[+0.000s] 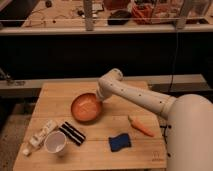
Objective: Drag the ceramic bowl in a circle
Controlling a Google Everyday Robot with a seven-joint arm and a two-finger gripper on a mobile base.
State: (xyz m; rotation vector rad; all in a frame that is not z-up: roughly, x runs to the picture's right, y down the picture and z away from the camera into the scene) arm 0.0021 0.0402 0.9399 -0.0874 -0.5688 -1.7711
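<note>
At the rim of the ceramic bowl on the desk, the claw sits, grip indeterminable, apparently mid-drag; next move requires a curved sweep keeping contact.

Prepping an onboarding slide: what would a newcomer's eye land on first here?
The big white arm reaching in from the right, its hand down at the right rim of the glossy orange-brown ceramic bowl at the middle of the wooden table. Then the orange carrot and blue sponge lying near the table's front right.
</note>
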